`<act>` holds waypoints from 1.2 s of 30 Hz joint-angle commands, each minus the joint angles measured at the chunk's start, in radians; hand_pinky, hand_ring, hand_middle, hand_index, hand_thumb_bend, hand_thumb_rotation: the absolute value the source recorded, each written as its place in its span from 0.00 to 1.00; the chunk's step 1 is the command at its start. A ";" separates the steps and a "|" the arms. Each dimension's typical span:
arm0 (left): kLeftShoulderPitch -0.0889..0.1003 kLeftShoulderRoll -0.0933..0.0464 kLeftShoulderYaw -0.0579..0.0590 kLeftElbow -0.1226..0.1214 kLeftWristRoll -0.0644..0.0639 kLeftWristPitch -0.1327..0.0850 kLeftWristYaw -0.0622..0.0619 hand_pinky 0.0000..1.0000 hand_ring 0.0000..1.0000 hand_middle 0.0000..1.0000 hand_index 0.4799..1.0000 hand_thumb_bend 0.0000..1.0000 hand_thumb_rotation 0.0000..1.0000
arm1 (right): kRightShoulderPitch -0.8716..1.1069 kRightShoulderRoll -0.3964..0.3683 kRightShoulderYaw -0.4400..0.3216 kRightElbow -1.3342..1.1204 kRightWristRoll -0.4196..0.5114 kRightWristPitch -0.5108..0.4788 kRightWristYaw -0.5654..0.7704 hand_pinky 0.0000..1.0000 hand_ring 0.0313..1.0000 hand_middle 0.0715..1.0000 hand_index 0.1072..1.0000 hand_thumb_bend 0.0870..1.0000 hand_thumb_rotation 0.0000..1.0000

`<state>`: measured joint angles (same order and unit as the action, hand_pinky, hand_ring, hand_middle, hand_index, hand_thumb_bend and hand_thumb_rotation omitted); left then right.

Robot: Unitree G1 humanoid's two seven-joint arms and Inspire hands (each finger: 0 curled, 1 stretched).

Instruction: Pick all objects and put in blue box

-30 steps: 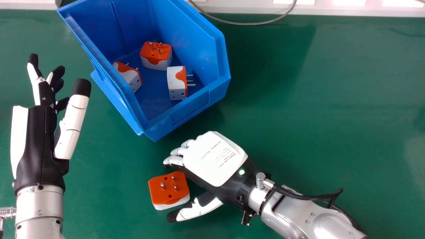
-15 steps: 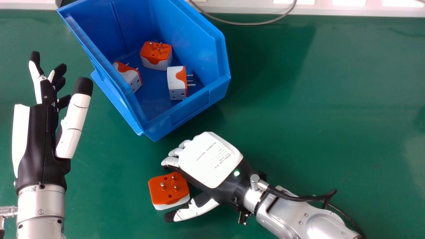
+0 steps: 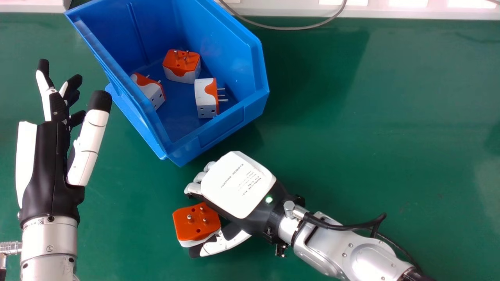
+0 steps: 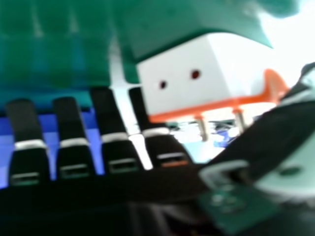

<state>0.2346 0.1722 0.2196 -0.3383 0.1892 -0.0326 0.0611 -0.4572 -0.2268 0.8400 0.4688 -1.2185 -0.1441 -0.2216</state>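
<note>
The right hand (image 3: 234,185) is low over the green surface (image 3: 371,136), with its back turned up, and it is around one loose plug adapter (image 3: 195,222). This adapter lies on the surface, nearer to the robot than the blue box (image 3: 222,130). Its orange face looks upward and three metal pins stand on it; under the orange there is a white body. The hand is open: its fingers are relaxed, and they are at the far side of the adapter, while the thumb (image 3: 218,246) is close along the near side. I cannot tell how firmly the thumb or the fingers press on it.

In the right hand view, the adapter is between the thumb and the nearest finger, and it shows a white side with two dark holes. Two of its pins are visible there.

The box stands at an angle on the surface, and three other adapters are inside it. One (image 3: 181,66) is the farthest from the robot, with its pins up. A second (image 3: 150,93) is by the left wall, which hides a part of it. The third (image 3: 205,99) is nearer to the right wall, and its pins point to the right.

The left hand (image 3: 50,168) is at the left of the box, and it is open too. A thin grey cable (image 3: 285,28) curves along the far edge of the surface.
</note>
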 commanded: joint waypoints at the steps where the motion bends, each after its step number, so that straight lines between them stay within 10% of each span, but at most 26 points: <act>1: 0.007 0.001 0.003 -0.033 0.002 -0.007 0.002 0.87 0.94 0.94 0.91 0.77 1.00 | -0.006 0.007 0.013 -0.002 0.012 -0.008 0.022 0.63 0.74 0.74 0.69 0.38 0.81; 12: 0.007 0.001 0.008 -0.041 -0.010 0.005 -0.003 0.86 0.94 0.94 0.91 0.76 1.00 | 0.010 0.024 -0.011 0.013 0.093 -0.050 -0.010 0.56 0.66 0.66 0.61 0.38 0.52; 17: 0.008 -0.001 0.007 -0.047 -0.010 0.009 -0.004 0.86 0.94 0.94 0.90 0.78 1.00 | 0.012 0.054 -0.031 0.085 0.184 -0.110 -0.054 0.17 0.19 0.44 0.44 0.46 0.07; 36: 0.002 0.001 0.008 -0.043 -0.006 0.012 -0.003 0.86 0.93 0.94 0.90 0.79 1.00 | 0.037 0.055 -0.061 0.020 0.269 -0.059 0.058 0.08 0.09 0.43 0.42 0.48 0.00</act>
<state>0.2387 0.1709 0.2216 -0.3600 0.1856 -0.0120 0.0559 -0.4385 -0.1519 0.7802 0.4982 -0.9449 -0.2084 -0.1830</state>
